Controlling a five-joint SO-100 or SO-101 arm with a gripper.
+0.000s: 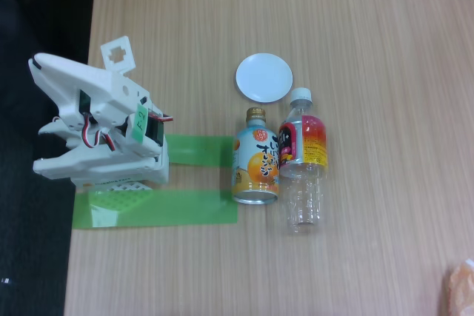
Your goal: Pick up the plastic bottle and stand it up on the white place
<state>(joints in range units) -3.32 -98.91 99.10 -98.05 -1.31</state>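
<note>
The plastic bottle point(302, 160) lies on its side on the wooden table, its white cap pointing to the top of the fixed view and its clear base to the bottom. Its red-orange-yellow label faces up. The white place point(264, 77), a small round dish, sits just above and left of the cap, with nothing on it. My white arm point(104, 131) is folded up at the table's left edge, far left of the bottle. Its gripper is tucked into the folded arm, and I cannot make out how the jaws stand.
An orange-drink bottle-can point(255, 157) with a gold cap lies right beside the plastic bottle on its left. Green tape strips point(194, 150) run from the arm's base toward it. An orange object point(461, 290) pokes in at the bottom right corner.
</note>
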